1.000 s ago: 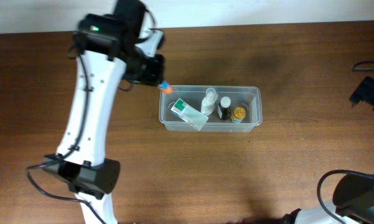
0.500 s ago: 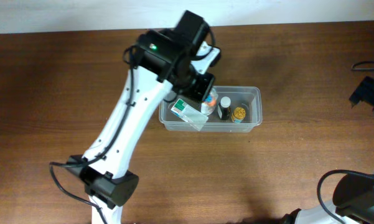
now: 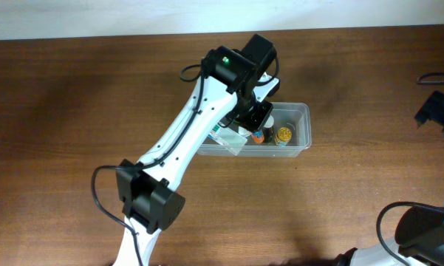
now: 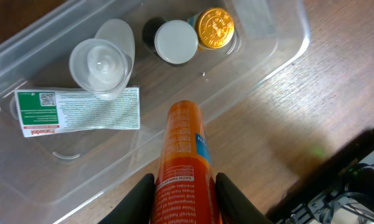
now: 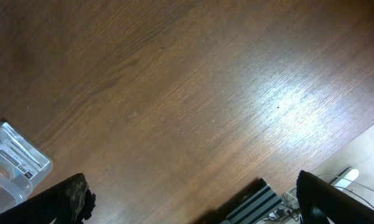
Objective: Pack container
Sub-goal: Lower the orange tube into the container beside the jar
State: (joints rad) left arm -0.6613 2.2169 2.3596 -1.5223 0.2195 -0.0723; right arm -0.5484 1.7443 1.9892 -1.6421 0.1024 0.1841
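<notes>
Dark brown wood-grain tabletop [image 3: 354, 207] carries everything, glossy where the light hits it. Above it the left gripper [image 4: 185, 194] is clamped on an orange tube [image 4: 185, 140], a finger pressed to each side, the tube's rounded end hanging over the container [image 4: 280, 59] close to one long wall. That container is a clear, translucent plastic tub, rectangular with rounded corners and a raised rim, lying a little right of the tabletop's middle with its long sides running left to right. Inside stand a gold-lidded jar [image 4: 215, 28], a white-capped bottle [image 4: 175, 42] touching it, and a clear-capped bottle [image 4: 101, 62]; a flat box with a green label [image 4: 81, 111] lies beside them. Bare floor remains at the tub's ends. Well apart at the right edge, the right gripper [image 5: 191, 180] hangs spread wide and holds nothing, over bare wood
</notes>
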